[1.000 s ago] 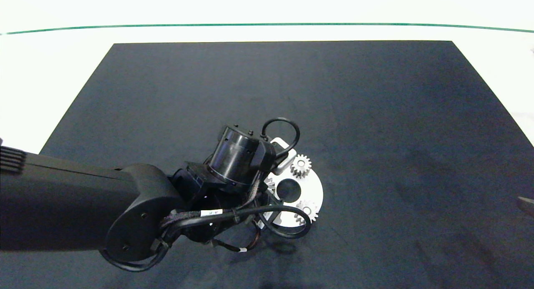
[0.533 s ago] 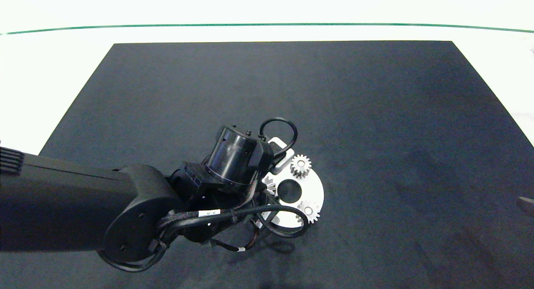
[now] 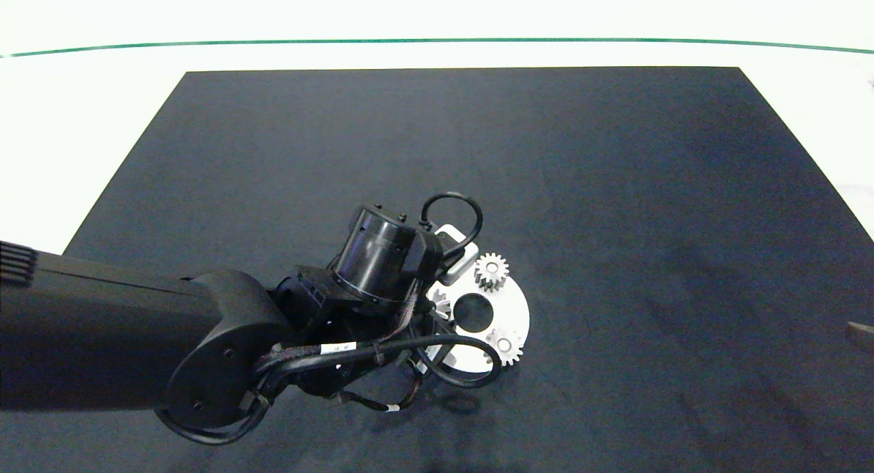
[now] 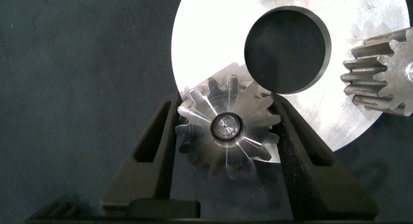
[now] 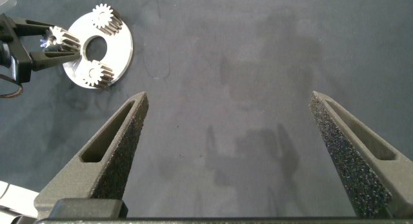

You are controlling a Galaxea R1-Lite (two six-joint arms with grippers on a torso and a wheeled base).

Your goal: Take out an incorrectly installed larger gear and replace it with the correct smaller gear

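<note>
Left gripper [image 4: 227, 137] clenched on gear [image 4: 226, 128] at round plate [image 4: 213, 50] edge, lower centre of head frame. Larger or smaller gear: cannot tell. Right gripper [image 5: 239, 153] spread wide, far right, idle.

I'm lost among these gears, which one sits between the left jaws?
The gear at the plate's edge nearest the left arm; the other two stand free.

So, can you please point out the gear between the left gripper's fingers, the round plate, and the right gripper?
gear [image 4: 227, 128], left wrist view, on its top face beside the centre.
plate [image 4: 213, 37], left wrist view, on bare metal beside the big hole.
right gripper [image 5: 227, 130], right wrist view, midway between its fingertips.
</note>
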